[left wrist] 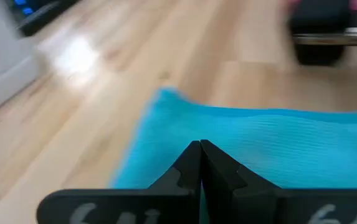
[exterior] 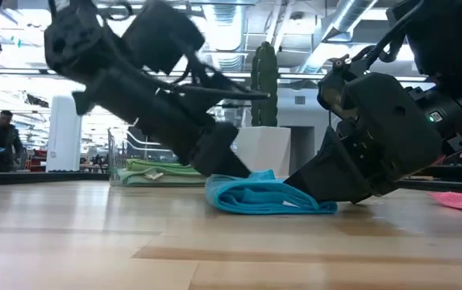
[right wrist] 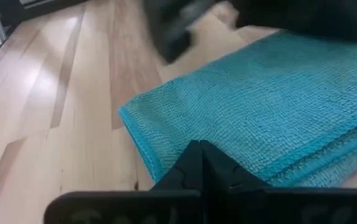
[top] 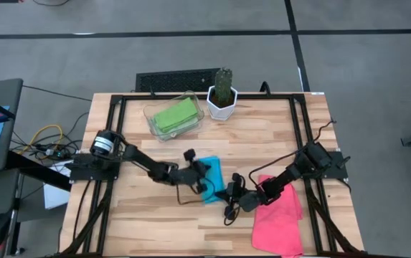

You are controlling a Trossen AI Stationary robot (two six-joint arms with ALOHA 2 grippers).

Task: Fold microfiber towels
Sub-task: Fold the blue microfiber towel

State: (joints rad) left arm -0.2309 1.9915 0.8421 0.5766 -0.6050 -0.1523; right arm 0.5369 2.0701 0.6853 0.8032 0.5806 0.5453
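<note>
Here, the wooden worktop [top: 148, 208] is carrying everything, w/ both arms reaching in toward its middle. The pink towel [top: 280, 215] is lying flat near the front right corner, a bit rumpled. The clear tray [top: 151, 115] is sitting near the back edge, left of center, holding folded green towels [top: 174, 116]; just beside it to the right a white pot w/ a cactus [top: 222, 92] is standing upright at the back edge. The cyan towel [exterior: 267, 196] is lying folded in layers around the worktop's center, between the two grippers. The left gripper [left wrist: 200, 163] is coming in from the left side, hovering low right over the cyan towel, jaws pressed together w/ nothing between them as far as the wrist view shows. The right gripper [right wrist: 200, 160] is coming from the right, tips down at the cyan towel's edge, jaws likewise pressed together, tips against each other, no cloth visibly pinched; low view can't settle whether it's touching the fabric.
</note>
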